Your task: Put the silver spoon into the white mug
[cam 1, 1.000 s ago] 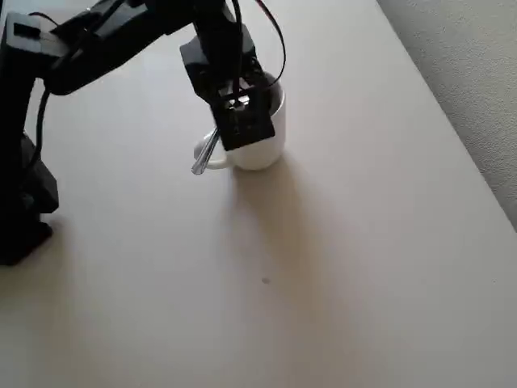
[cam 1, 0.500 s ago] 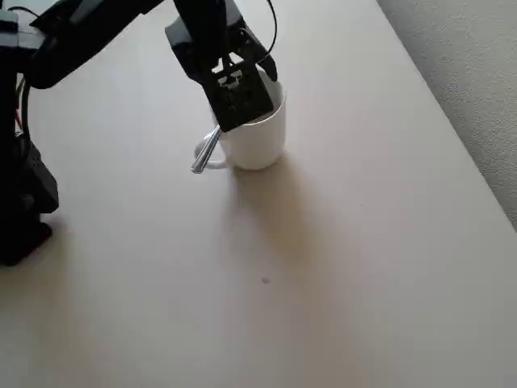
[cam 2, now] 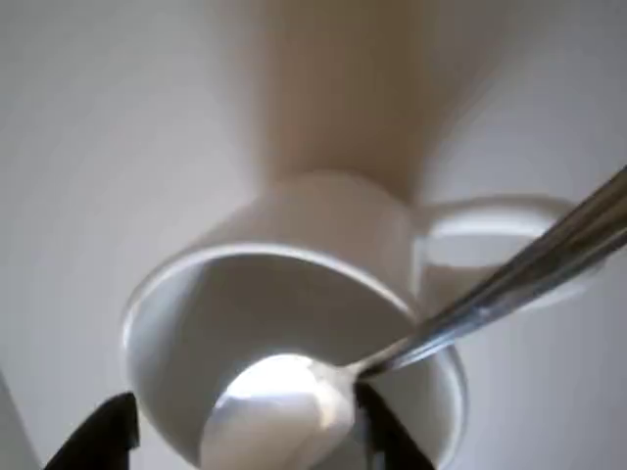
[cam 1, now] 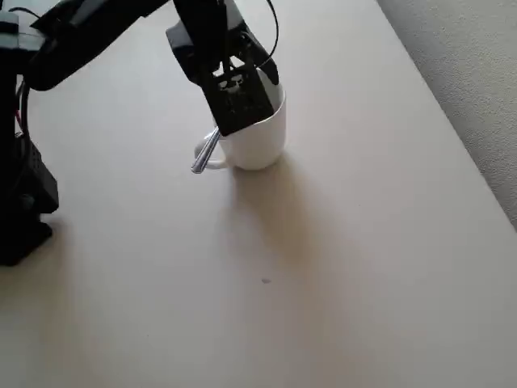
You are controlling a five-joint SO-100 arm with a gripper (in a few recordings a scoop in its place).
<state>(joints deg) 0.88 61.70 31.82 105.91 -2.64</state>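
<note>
The white mug (cam 1: 262,144) stands upright on the beige table, its loop handle pointing left in the overhead view. The silver spoon (cam 1: 206,152) leans in it: in the wrist view the spoon's (cam 2: 490,294) oval bowl lies inside the mug (cam 2: 323,211) and its thin handle slants out over the rim, above the mug's loop handle. My black gripper (cam 1: 238,95) hovers over the mug's mouth and hides part of the rim. In the wrist view the gripper (cam 2: 245,441) is open, its fingertips (cam 2: 98,436) well apart on either side of the spoon's bowl.
The beige table (cam 1: 323,267) runs wide to the front and right of the mug. Its right edge slants along a grey textured wall (cam 1: 468,65). The arm's black base (cam 1: 24,202) stands at the left edge.
The gripper has risen slightly over the mug, mostly a second ago. The spoon's handle has stayed put against the mug's rim.
</note>
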